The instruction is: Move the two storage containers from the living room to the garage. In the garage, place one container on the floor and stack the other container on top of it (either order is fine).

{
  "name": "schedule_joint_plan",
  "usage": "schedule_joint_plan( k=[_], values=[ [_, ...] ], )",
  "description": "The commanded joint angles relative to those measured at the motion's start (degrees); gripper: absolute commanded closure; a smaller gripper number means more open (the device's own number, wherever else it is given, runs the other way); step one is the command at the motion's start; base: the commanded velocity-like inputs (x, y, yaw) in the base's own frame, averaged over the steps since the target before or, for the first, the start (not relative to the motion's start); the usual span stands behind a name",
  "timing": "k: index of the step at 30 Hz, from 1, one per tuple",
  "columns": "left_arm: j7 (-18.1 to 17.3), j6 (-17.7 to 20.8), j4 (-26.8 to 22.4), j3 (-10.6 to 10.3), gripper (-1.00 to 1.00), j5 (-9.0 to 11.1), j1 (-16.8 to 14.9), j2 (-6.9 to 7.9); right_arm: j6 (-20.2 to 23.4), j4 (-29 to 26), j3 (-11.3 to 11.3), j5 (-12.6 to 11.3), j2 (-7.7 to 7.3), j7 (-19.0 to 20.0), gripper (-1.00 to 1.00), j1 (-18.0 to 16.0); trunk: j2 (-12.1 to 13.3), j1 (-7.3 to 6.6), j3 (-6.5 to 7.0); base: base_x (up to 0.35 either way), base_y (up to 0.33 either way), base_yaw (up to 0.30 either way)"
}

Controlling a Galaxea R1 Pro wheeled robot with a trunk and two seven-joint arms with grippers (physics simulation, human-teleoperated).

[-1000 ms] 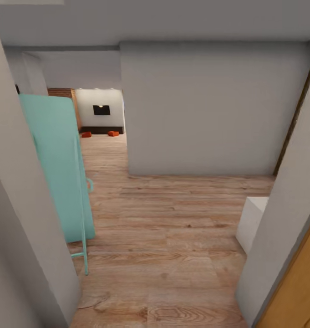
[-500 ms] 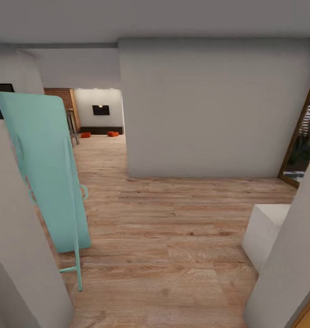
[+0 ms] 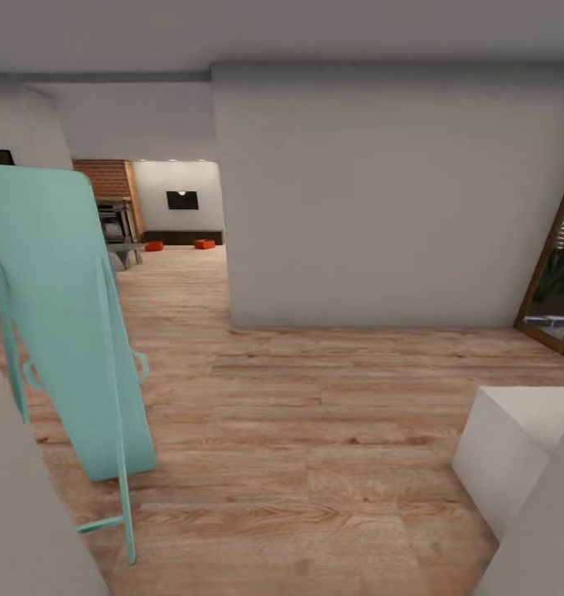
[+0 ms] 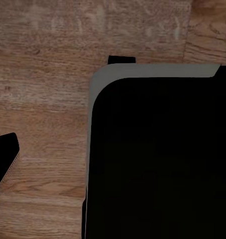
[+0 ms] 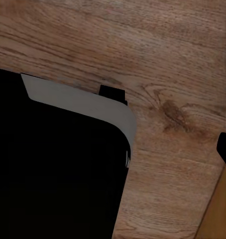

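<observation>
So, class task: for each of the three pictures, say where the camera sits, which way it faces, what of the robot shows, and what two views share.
Head view: high, facing down a hallway toward two storage containers far off on the wood floor.
Left wrist view: on the left arm, facing down at planks; a dark robot body panel shows.
Right wrist view: likewise downward; a dark panel shows.
Shared: both wrist views show that floor and dark bodywork.

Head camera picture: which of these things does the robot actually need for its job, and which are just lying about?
Needed for the job:
- two storage containers, orange-red, far off on the living room wood floor by the dark low cabinet

Just lying about:
- turquoise folded board leaning at the left
- white block at the right
- grey wall
- brick fireplace
- wall TV
</observation>
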Motion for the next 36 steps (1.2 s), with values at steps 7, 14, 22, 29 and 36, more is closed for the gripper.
schedule_joint_plan(
  k=[7, 14, 22, 29, 36],
  values=[
    [0.0, -0.1, 0.0, 0.0, -1.0, 0.3, 0.0, 0.0, -0.3, 0.2, 0.5, -0.7, 0.09, 0.1, -1.0, -0.1, 0.0, 0.03, -0.05, 0.322, 0.0, 0.0],
    [0.0, -0.1, 0.0, 0.0, -1.0, 0.3, 0.0, 0.0, -0.3, 0.2, 0.5, -0.7, 0.11, 0.1, -1.0, -0.1, 0.0, 0.03, -0.05, 0.322, 0.0, 0.0],
    [0.0, -0.1, 0.0, 0.0, -1.0, 0.3, 0.0, 0.0, -0.3, 0.2, 0.5, -0.7, 0.11, 0.1, -1.0, -0.1, 0.0, 0.03, -0.05, 0.322, 0.0, 0.0],
    [0.0, -0.1, 0.0, 0.0, -1.0, 0.3, 0.0, 0.0, -0.3, 0.2, 0.5, -0.7, 0.11, 0.1, -1.0, -0.1, 0.0, 0.03, -0.05, 0.322, 0.0, 0.0],
    [0.0, -0.1, 0.0, 0.0, -1.0, 0.3, 0.0, 0.0, -0.3, 0.2, 0.5, -0.7, 0.11, 0.1, -1.0, -0.1, 0.0, 0.03, -0.05, 0.322, 0.0, 0.0]
  ],
)
